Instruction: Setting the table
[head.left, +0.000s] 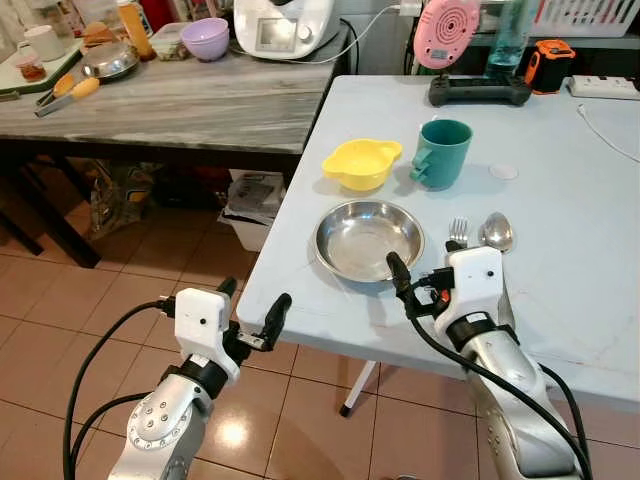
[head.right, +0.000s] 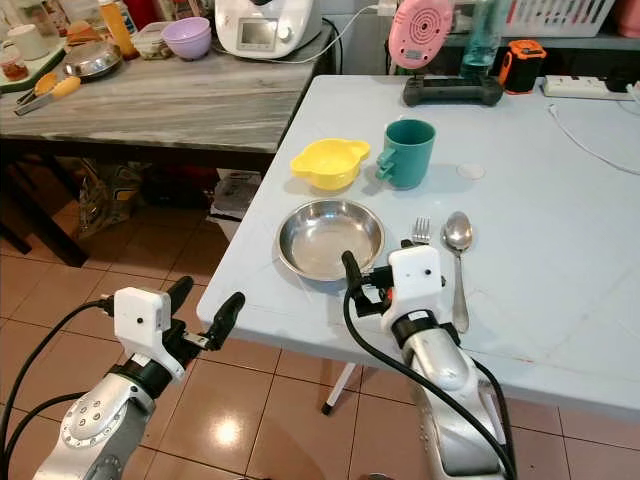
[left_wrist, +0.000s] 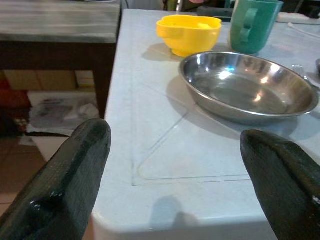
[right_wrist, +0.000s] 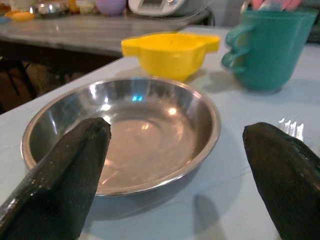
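From the head cameras, the right gripper (head.left: 420, 262) is hovering low over the pale blue table (head.left: 560, 150) with its fingers spread wide and empty, one tip hanging just at the near rim of the steel plate (head.left: 368, 238), the other hidden beside the fork (head.left: 458, 230) and spoon (head.left: 496, 232), which are lying just right of the plate. The yellow bowl (head.left: 361, 163) and teal mug (head.left: 441, 152) are standing just behind the plate, close together. The likely slip here is a fingertip catching the plate's rim and skating it toward the near edge, or the wrist dragging the cutlery askew as it withdraws. The left gripper (head.right: 200, 310) is hanging open and empty beyond the table's near-left corner, over the tiled floor (head.right: 60, 270); lifting it straight would clear the table's edge. In the left wrist view, its spread fingers (left_wrist: 65, 190) are framing that rounded corner, with bare tabletop running up to the plate. In the right wrist view, the parted fingers (right_wrist: 60, 175) are straddling the plate's near rim, the fork tines (right_wrist: 292, 127) peeking beside the far finger, leaving little room there; open space is lying right of the spoon.
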